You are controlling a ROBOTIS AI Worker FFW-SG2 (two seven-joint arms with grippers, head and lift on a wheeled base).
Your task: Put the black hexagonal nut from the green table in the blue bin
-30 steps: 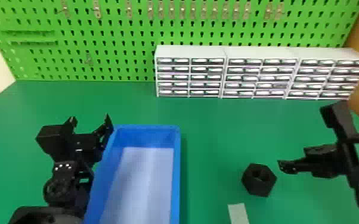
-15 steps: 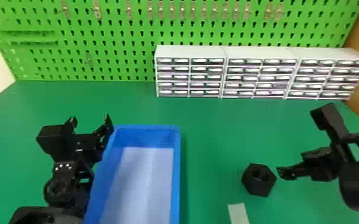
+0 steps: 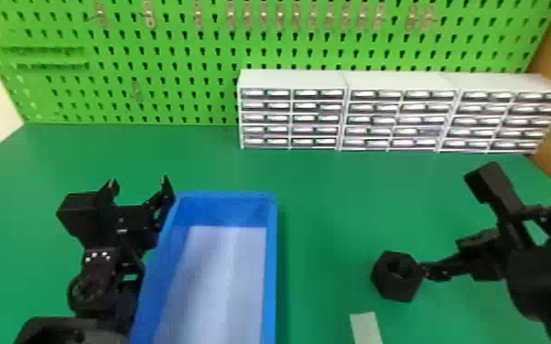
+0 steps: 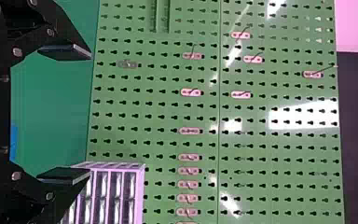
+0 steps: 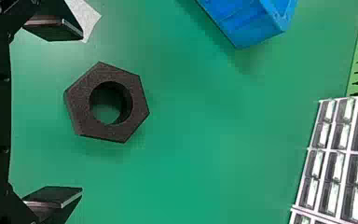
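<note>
Nearest, my right gripper (image 5: 82, 113) has moved in toward the black hexagonal nut (image 5: 109, 73), jaws wide apart and gripping nothing; I judge this the alignment preceding a grasp. The nut, dark with a round central bore, lies flat on the green table (image 3: 334, 206). Farther across, my left gripper (image 4: 90, 114), spread and empty, is parked beside the blue bin (image 3: 271, 274).

Bright light throws white glare onto the green perforated pegboard (image 4: 261, 149); a soft shadow edges the black hexagonal nut (image 5: 79, 105).
</note>
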